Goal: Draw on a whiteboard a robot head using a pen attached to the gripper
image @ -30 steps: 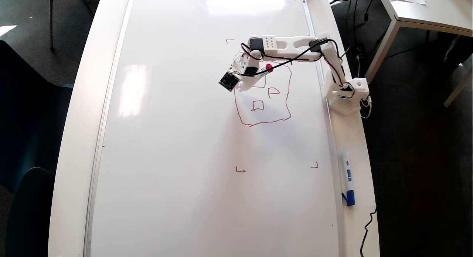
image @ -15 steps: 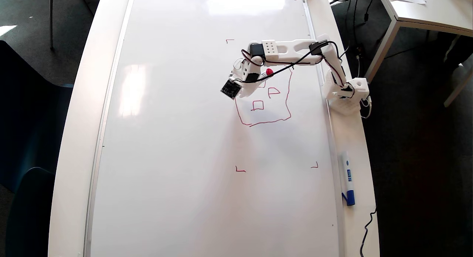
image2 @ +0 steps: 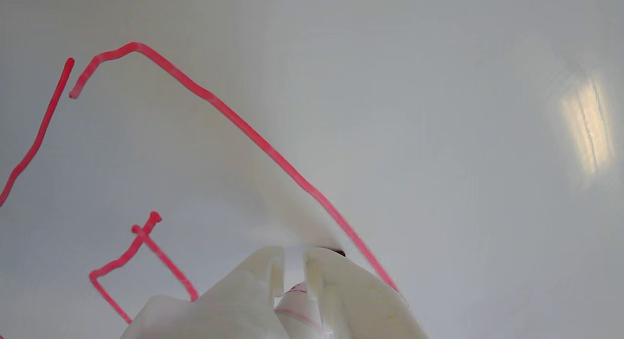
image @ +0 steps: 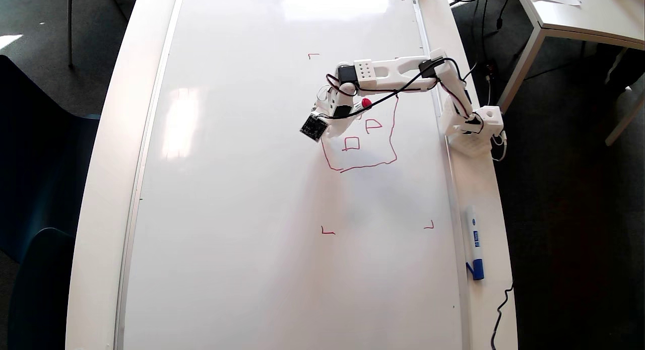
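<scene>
The whiteboard (image: 252, 189) fills the table. The robot head (image: 388, 138) is a wobbly red outline on the board's right part, with a small square (image: 351, 143) and a D shape (image: 373, 124) inside it. The white gripper (image: 328, 122) hangs over the outline's upper left side and hides that part. It is shut on the pen, whose red cap (image: 366, 103) sticks up. In the wrist view the gripper (image2: 293, 253) holds the pen (image2: 297, 305) between its white fingers (image2: 258, 275). The pen's tip sits against the board beside a long red line (image2: 253, 134).
A white marker with a blue cap (image: 474, 244) lies on the table's right edge. The arm's base (image: 473, 131) stands on that edge. Red corner marks (image: 327, 231) show around the drawing. A black cable (image: 501, 309) runs off at the lower right. Another table (image: 579, 17) stands at the top right.
</scene>
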Controlling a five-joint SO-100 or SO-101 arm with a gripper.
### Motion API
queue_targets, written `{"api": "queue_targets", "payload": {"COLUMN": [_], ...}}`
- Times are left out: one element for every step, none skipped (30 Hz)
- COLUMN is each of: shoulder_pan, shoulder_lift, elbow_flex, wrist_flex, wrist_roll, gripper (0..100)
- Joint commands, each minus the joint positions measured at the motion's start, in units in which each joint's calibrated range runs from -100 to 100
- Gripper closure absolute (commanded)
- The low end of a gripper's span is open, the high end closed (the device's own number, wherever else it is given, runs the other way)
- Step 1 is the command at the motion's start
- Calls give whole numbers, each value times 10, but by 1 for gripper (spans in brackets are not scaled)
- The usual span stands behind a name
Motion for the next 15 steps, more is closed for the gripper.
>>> {"api": "queue_targets", "payload": {"shoulder_pan": [7, 7, 7, 7, 7, 7, 7, 7, 7, 7, 7, 7, 7, 7, 7], "shoulder_lift": [2, 3, 3, 3, 3, 3, 3, 3, 3, 3, 4, 8, 13, 18, 21], "elbow_flex": [-4, -3, -2, -1, -1, 0, 0, 0, 0, 0, 0, 0, -4, -8, -9], "wrist_flex": [-21, -34, -41, -47, -52, -55, -55, -55, -55, -56, -61, -64, -64, -64, -64], "wrist_roll": [0, 1, 1, 1, 1, 1, 1, 1, 1, 1, 1, 1, 1, 1, 1], "gripper": [99, 99, 99, 99, 99, 99, 99, 99, 99, 99, 99, 99, 99, 99, 99]}}
